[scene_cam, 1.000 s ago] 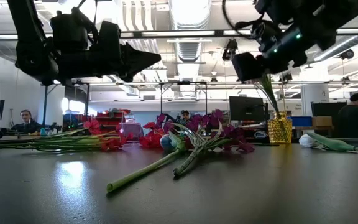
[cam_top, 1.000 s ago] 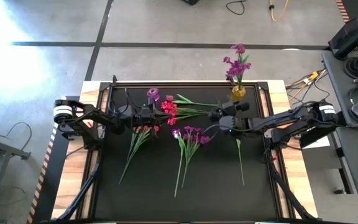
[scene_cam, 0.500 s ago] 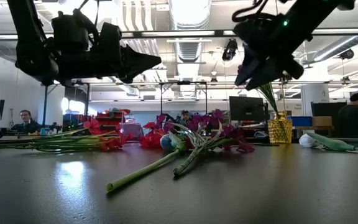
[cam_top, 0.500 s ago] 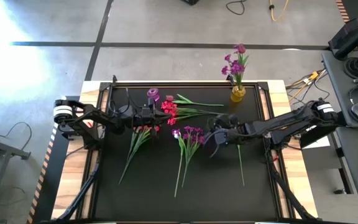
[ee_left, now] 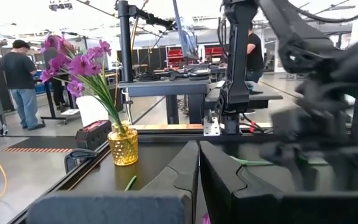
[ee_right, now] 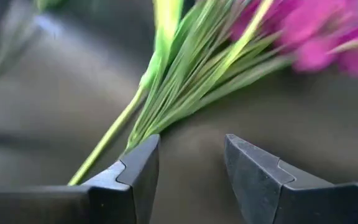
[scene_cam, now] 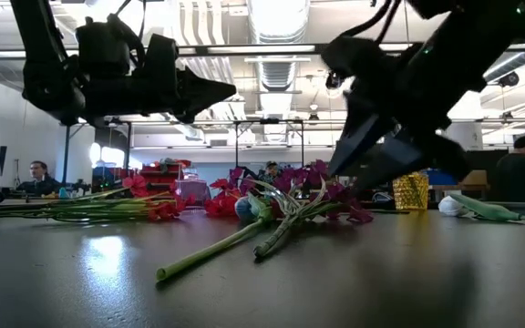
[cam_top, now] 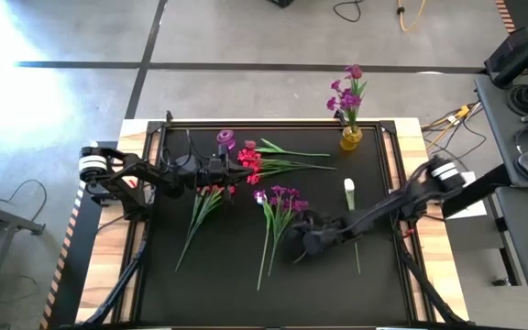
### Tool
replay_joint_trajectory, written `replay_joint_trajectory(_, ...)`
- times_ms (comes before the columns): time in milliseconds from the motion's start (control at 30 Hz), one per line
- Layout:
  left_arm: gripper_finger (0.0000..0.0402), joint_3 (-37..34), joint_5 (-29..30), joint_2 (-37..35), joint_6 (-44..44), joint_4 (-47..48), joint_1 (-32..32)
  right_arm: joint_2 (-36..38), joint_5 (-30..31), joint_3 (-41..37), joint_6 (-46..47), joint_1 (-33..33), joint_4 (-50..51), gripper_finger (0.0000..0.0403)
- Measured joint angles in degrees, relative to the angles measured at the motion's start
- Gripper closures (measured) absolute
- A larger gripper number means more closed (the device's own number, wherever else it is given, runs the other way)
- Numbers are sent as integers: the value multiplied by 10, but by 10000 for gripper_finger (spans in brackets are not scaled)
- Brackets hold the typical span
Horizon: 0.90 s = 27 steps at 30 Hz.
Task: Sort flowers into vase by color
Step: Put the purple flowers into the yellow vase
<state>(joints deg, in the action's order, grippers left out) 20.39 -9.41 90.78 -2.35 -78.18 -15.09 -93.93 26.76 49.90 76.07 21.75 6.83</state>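
A purple-bloomed bunch (cam_top: 282, 198) lies mid-table with its green stems (ee_right: 166, 93) pointing at the near edge. My right gripper (cam_top: 296, 246) is open and low beside those stems, which lie just ahead of its fingers (ee_right: 191, 162) without touching them. Red blooms (cam_top: 249, 163) lie toward the far side. My left gripper (cam_top: 235, 170) hovers shut above them (ee_left: 198, 168). A white-budded flower (cam_top: 349, 189) lies flat to the right. A yellow vase (cam_top: 351, 137) at the far right holds purple flowers.
Loose green stems (cam_top: 200, 213) lie on the left half of the black mat. A small purple object (cam_top: 225, 139) stands near the far edge. People and benches (scene_cam: 35, 173) show in the room behind the table. Bare mat (cam_top: 337, 293) lies along the near edge.
My right gripper has swung from beside the yellow vase toward the table's near edge and left. It has dropped low and tipped down at the purple bunch's stems. As the arm moved off, the white-budded flower came into sight. The flowers have not moved.
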Motion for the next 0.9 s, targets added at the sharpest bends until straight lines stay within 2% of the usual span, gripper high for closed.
replay_joint_trajectory(133,402,-9,0,0,3,1,0,-71,-38,57,-2,-3,3,244)
replay_joint_trajectory(233,402,-18,-1,0,15,1,0,-114,-37,105,-1,-10,16,252)
replay_joint_trajectory(400,402,-33,-1,0,34,0,3,-167,-30,192,33,-22,130,232)
replay_joint_trajectory(500,402,-43,-1,0,37,0,9,-190,-21,228,58,-24,168,206)
replay_joint_trajectory(667,402,-55,-1,0,42,-3,21,-222,-10,269,52,-29,178,179)
replay_joint_trajectory(900,402,-58,-2,0,49,-4,37,-219,-2,296,88,-31,256,203)
